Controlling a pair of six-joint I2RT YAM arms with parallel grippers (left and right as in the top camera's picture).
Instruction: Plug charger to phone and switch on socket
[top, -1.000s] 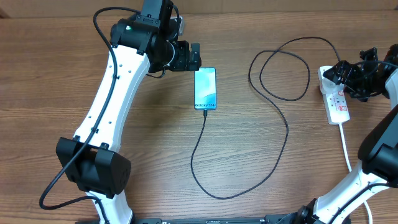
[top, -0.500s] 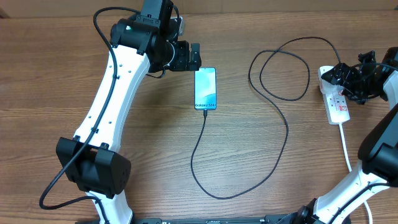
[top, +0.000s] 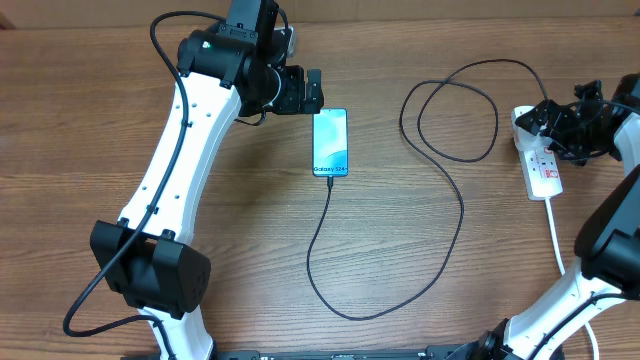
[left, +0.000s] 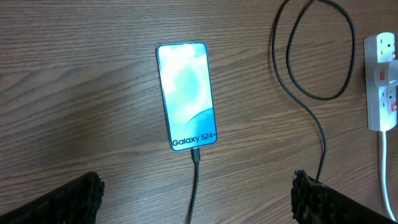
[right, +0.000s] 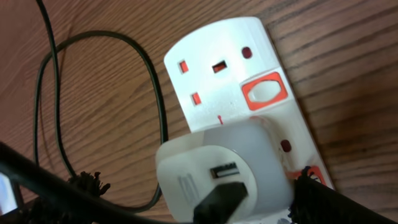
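Left gripper (top: 312, 90) hovers just beyond the phone's top end, its fingers spread wide and holding nothing. Right gripper (right: 196, 186) straddles a white adapter (right: 217, 162) seated in the socket (right: 224, 68), fingers apart, one clear of it. On the wooden table (top: 100, 120) the socket lies far right. The phone (top: 330, 141) lies near the centre, reading "Galaxy S24+", with the charger (left: 195, 186) plugged into that end. A red-orange switch (right: 264, 90) sits beside the adapter.
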